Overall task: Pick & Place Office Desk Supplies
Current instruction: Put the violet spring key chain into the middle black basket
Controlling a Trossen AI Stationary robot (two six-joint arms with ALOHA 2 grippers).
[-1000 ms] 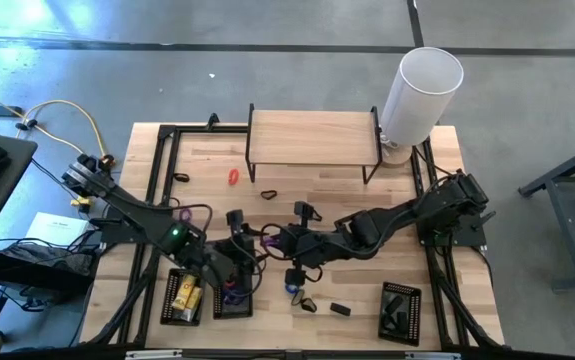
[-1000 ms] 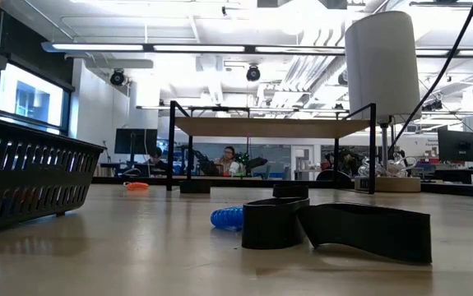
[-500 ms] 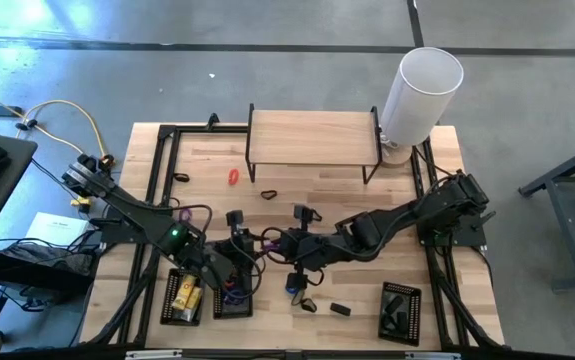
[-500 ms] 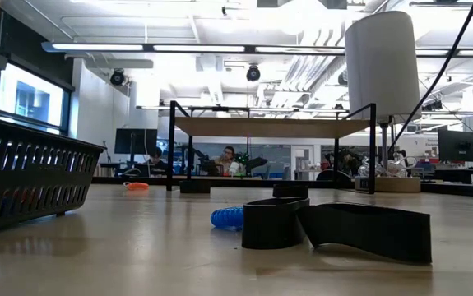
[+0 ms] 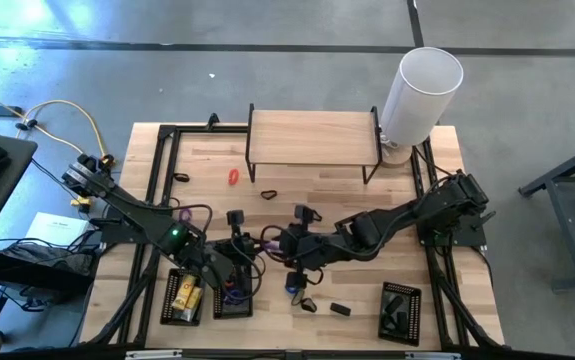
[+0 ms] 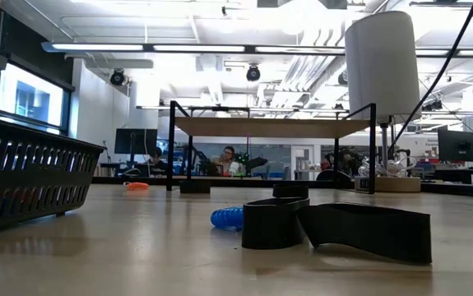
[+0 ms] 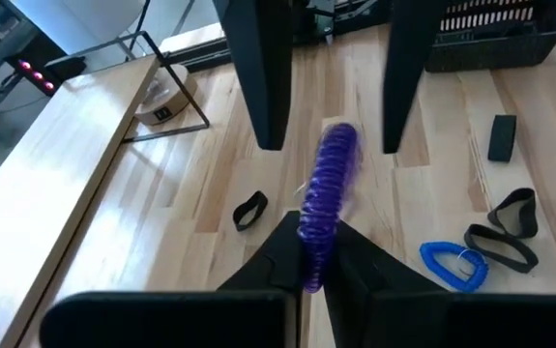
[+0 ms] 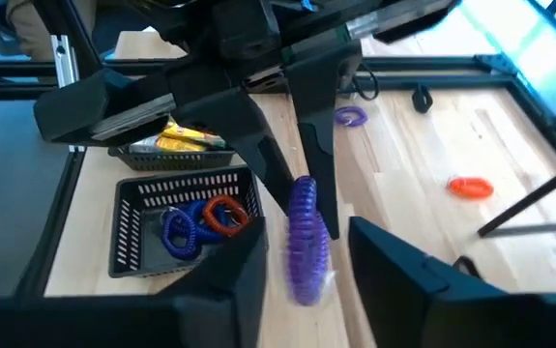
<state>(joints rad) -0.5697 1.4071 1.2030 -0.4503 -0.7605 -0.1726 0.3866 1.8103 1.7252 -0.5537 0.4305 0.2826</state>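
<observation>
Handover in mid-air above the table's middle. Left gripper [image 7: 313, 259] has just closed, its fingers now pinching one end of the purple coil [image 7: 326, 188]. Right gripper [image 8: 305, 256] has begun opening, and its fingers stand apart on either side of the coil without pressing it. Custody appears to have passed left, toward the mesh tray [image 8: 128, 227] of coils just beside.

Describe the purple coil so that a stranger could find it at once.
Start at the wooden shelf on the table; in front of it both arms meet in mid-table. The purple coil hangs there, pinched in the left fingers and between the open right fingers. It alone is off the table.
</observation>
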